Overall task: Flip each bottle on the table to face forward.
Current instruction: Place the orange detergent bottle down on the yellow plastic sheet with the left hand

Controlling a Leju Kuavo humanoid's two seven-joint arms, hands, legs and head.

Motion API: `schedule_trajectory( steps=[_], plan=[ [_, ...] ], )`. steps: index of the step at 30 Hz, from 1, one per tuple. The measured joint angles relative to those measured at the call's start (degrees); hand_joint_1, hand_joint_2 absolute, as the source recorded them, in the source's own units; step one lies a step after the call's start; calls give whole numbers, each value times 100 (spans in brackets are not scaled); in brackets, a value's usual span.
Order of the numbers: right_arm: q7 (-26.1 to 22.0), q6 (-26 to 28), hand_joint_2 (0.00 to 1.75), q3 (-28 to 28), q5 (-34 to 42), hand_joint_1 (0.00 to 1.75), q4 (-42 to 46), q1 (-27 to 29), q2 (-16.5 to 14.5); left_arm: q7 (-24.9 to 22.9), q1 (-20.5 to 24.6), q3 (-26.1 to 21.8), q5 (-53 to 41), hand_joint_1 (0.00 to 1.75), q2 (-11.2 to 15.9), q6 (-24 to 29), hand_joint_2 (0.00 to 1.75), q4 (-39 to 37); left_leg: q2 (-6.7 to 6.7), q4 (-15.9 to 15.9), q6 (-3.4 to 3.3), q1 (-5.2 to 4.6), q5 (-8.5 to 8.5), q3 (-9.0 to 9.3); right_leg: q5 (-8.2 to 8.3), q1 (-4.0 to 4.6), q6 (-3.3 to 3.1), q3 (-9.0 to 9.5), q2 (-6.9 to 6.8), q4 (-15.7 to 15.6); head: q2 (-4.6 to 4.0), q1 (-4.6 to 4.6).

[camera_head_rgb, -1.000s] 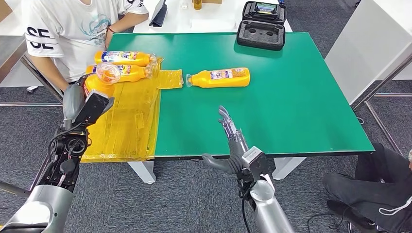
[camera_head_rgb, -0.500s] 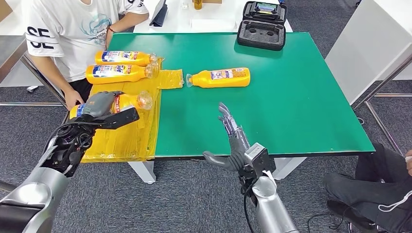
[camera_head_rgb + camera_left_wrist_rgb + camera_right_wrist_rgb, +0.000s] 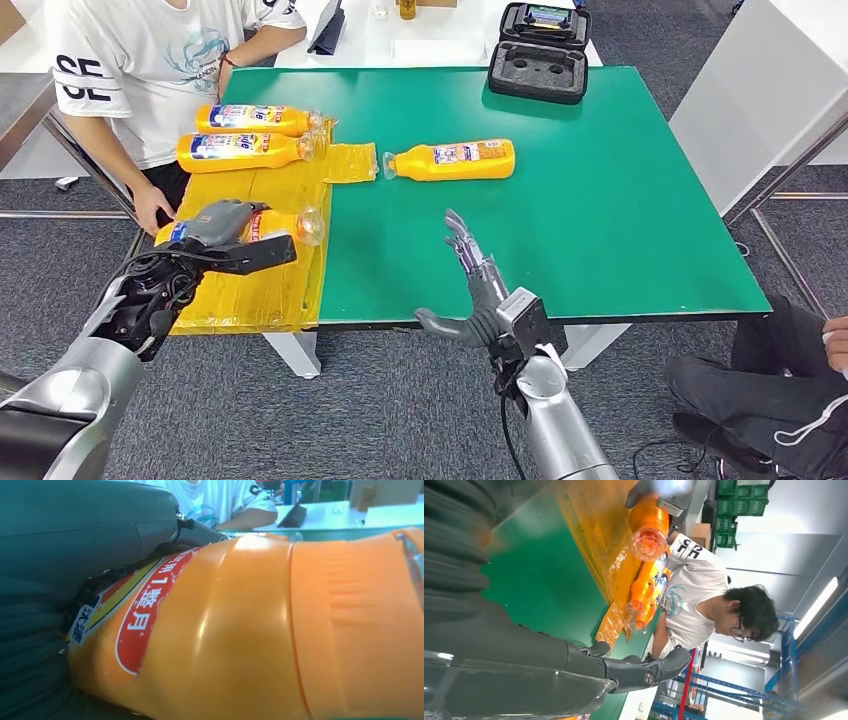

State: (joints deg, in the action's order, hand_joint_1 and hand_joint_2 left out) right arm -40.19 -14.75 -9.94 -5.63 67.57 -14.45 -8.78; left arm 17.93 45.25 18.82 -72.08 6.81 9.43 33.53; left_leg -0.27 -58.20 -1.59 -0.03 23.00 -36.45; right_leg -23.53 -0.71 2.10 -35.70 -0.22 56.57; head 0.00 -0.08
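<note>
My left hand [image 3: 218,238] grips an orange bottle [image 3: 285,224] lying sideways just over the yellow sheet [image 3: 262,266], its clear cap pointing right; the left wrist view shows the same bottle [image 3: 240,630] close up with its red label. Two more orange bottles [image 3: 258,120] [image 3: 248,151] lie side by side at the sheet's far end. A fourth orange bottle [image 3: 455,160] lies on the green table [image 3: 600,210], cap to the left. My right hand [image 3: 472,280] hovers over the table's near edge, fingers spread, holding nothing.
A person in a white shirt [image 3: 150,70] sits at the table's far left corner, one hand [image 3: 155,208] near the sheet's left edge. A black open case [image 3: 538,55] stands at the table's back. Another person's legs [image 3: 760,390] are at the lower right.
My left hand has turned the bottle from cap-up to lying sideways and lowered it to just above the near part of the sheet. The right hand has drifted slightly forward.
</note>
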Motion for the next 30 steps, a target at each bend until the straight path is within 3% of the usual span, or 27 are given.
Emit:
schedule_trajectory(
  steps=[23,30],
  plan=[
    [0,-11,175,-6,-143,0,-568,-369,-57,133,-26,229,-34,171,-4,-637,175,-401,-2,0,0,0,0,-3,0,0,0,0,-1,1,0,1],
    [0,-30,175,-13,-140,0,-713,-432,-60,115,-36,297,-123,162,-6,-757,175,-638,-1,0,0,0,0,-2,0,0,0,1,0,1,0,1]
  ],
)
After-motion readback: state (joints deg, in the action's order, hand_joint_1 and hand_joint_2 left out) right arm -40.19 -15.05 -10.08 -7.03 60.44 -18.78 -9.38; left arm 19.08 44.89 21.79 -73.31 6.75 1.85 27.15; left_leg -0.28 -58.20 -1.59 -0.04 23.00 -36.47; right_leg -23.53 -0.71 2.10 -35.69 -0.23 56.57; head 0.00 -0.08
